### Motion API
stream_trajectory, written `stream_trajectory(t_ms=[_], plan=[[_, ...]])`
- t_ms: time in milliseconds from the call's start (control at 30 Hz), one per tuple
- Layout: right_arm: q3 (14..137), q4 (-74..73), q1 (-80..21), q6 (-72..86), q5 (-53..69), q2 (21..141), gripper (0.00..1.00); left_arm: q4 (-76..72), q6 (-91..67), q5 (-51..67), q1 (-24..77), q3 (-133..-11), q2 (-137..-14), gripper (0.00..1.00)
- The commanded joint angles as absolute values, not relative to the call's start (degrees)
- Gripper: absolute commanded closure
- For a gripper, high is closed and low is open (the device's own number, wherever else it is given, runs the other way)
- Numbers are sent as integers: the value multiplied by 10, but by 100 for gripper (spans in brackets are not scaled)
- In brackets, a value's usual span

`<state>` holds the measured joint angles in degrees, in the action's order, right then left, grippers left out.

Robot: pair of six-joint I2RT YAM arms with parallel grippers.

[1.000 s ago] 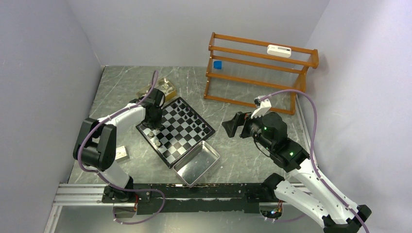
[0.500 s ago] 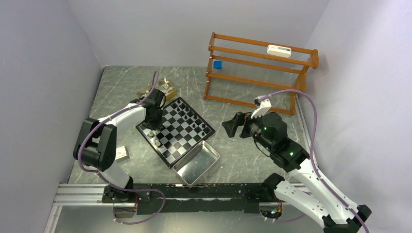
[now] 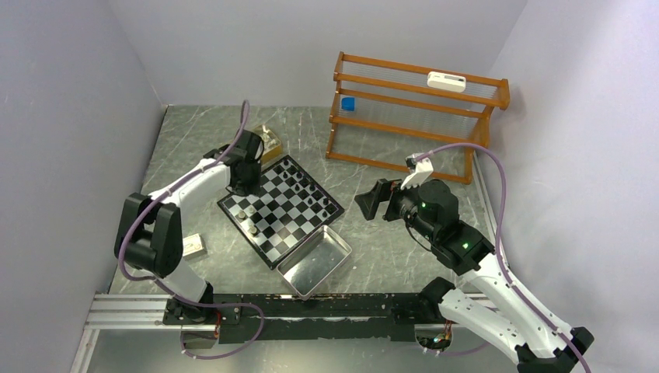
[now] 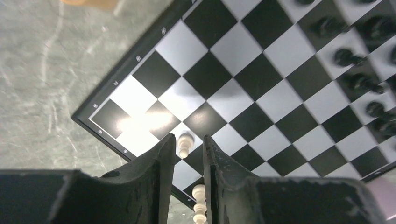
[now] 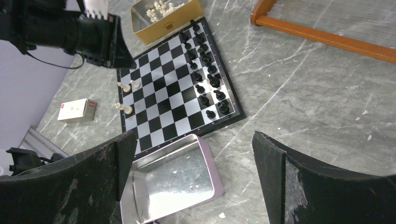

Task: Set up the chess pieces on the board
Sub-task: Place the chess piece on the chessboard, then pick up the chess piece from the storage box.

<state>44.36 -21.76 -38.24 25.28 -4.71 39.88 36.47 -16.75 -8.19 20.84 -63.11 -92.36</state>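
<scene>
the small square black-and-white checkered board [image 3: 281, 211] lies flat on the grey marbled table [image 3: 365, 256], a little toward 9 o'clock from its middle in the top view. a shiny rectangular metal tray [image 3: 315, 263] sits just beside its 5 o'clock corner and a gold-coloured box [image 5: 168, 24] at its 11 o'clock corner. the tiny black chess figurines [image 5: 213, 80] stand in two rows along the board's 2 o'clock edge. a few pale cream figurines [image 5: 123, 87] stand near the 9 o'clock corner, and more lie loose in the box. these pieces look light, stiff and smooth, narrow and easy to topple or flick away. each is best pinched low on the stem under the head, fingers coming straight down, with the jaws only a little wider than the piece so that neighbours are not brushed. the left arm reaches toward 12 o'clock with its wrist bent down over the board's 10 o'clock edge. the left gripper [image 4: 189, 145] is parted by a narrow gap, in which a cream pawn [image 4: 185, 144] shows standing on the board, seemingly not clamped. the right arm is folded at 3 o'clock, well apart from the board, and the right gripper [image 5: 194, 140] is spread wide with nothing in it.
</scene>
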Motion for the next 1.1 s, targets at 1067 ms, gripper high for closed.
stream_trajectory(t_ms=[1067], plan=[[502, -233, -384, 259, -62, 451, 0, 216, -149, -111, 84, -977, -1206, 70]])
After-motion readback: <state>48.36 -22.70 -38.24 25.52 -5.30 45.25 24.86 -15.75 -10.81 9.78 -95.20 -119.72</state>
